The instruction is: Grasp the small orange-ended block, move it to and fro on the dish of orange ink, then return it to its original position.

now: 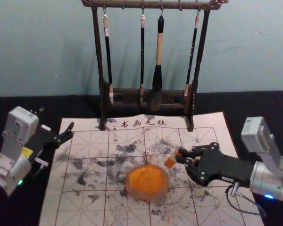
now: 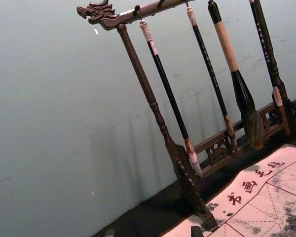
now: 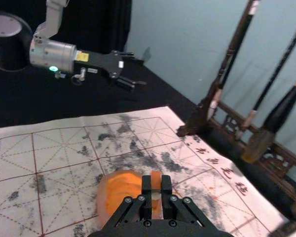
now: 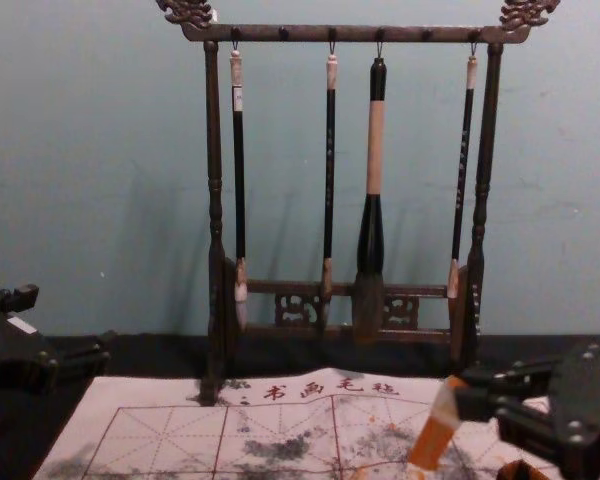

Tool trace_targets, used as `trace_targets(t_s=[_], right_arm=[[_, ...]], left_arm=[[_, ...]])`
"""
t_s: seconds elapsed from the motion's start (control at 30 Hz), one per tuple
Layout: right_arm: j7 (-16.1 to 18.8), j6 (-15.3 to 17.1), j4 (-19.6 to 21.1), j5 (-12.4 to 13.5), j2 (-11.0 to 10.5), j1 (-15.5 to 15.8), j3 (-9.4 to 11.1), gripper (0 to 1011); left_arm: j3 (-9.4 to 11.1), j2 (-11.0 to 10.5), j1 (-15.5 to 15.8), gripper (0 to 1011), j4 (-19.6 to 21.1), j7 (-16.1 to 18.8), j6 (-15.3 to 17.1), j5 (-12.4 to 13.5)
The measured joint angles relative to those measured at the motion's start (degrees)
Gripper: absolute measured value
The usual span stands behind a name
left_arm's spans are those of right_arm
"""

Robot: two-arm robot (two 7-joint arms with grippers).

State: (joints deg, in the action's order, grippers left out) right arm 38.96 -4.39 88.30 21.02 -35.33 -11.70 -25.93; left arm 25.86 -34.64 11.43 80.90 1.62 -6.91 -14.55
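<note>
Orange ink (image 1: pixel 147 179) glowed up at you from the round dish (image 1: pixel 128 184), and there was your block (image 1: pixel 170 161), hung at a tilt just off the rim, between one and two o'clock of it! Your right claw (image 1: pixel 180 157), reaching in from three o'clock, had it pinched, its lower orange end angled toward seven. Your left claw (image 3: pixel 144 72) sat out at ten o'clock, idle, fingers spread, gripping nothing.

Now, the danger: with that lean, a low sweep could have clipped the rim and shoved the dish, or twisted the block in the pinch. Press too hard, and ink might have slopped onto the writing mat (image 1: pixel 85 207). A drip on the way back? Likely enough, off a loaded end.

Room to work, then! The dish's rim was the closest edge to clear. Up at twelve stood the brush rack (image 1: pixel 104 103), brushes (image 1: pixel 159 47) dangling, so a long swing that way risked a knock. Toward six and nine, you had open mat; out past ten, the other arm.
</note>
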Motion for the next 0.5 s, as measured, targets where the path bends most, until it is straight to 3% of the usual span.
trace_targets(t_s=[0.5], right_arm=[[2.33,2.36,-2.46,-3.81,0.99,-5.01,-6.58,82]], left_arm=[[0.00,0.00,0.00,1001,0.00,0.00,0.00,0.00]])
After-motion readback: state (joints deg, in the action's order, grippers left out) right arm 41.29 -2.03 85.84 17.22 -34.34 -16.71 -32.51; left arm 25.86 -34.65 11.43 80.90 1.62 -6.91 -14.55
